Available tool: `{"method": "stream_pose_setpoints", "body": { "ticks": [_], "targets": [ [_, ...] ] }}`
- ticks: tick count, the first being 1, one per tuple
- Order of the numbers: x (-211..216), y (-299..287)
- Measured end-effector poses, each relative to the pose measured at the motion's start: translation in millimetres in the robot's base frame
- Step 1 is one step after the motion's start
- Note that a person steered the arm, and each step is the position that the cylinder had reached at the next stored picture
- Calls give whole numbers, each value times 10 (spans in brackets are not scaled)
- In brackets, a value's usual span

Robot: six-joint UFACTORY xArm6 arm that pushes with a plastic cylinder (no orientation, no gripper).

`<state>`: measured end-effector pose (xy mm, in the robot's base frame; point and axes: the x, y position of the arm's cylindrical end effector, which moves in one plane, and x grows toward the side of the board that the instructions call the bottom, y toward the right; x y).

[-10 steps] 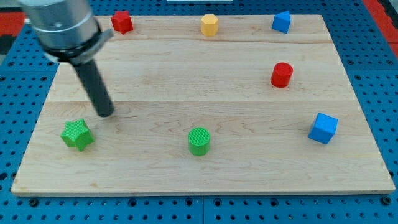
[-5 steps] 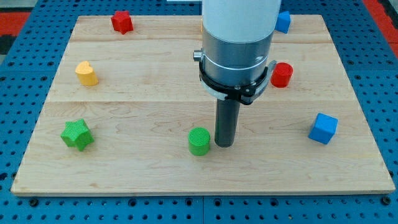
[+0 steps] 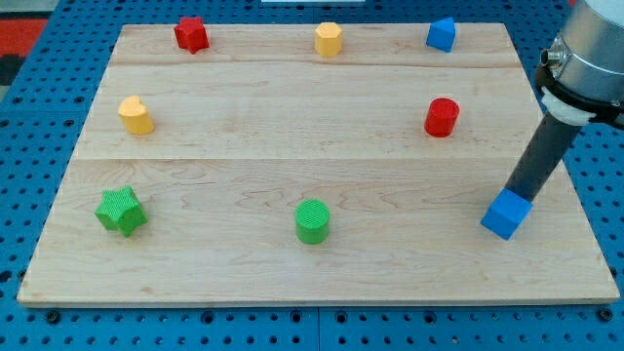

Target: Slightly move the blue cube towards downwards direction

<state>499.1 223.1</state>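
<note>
Camera view, swept from its left edge to its right. Wooden board [image 3: 292, 127] laid on a blue perforated table [image 3: 29, 117].

Far left, lower part of the board: green star block [image 3: 121, 211]. Above it, at mid height: yellow block [image 3: 136, 115], rounded, exact shape unclear. Further right, near the view's top edge of the board: red star block [image 3: 191, 34].

Around the middle, low on the board: green cylinder [image 3: 312, 221], standing alone. Almost straight above it, by the top edge: second yellow block [image 3: 329, 39], faceted, roughly hexagonal.

Right of centre, by the top edge: small blue block [image 3: 441, 34], angular, shape hard to make out. Below it, at mid height: red cylinder [image 3: 441, 117].

Far right, low on the board: blue cube [image 3: 506, 214], turned corner-on, close to the board's right edge and well apart from every other block. Dark rod coming down from the view's upper right, leaning toward the cube. My tip [image 3: 516, 194] set against the cube's upper side, touching or all but touching it, just to the view's top of the block.

No pincer on this arm; nothing gripped, only a plain rod end resting at the cube.
</note>
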Motion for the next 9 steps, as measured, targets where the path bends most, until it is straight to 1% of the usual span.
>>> {"method": "stream_pose_setpoints", "body": {
  "ticks": [1,3,4,5,6,7,8,9],
  "targets": [
    [-65,-24],
    [-67,-326],
    [-67,-334],
    [49,-376],
    [43,86],
    [217,434],
    [357,210],
    [384,117]
  ]
}}
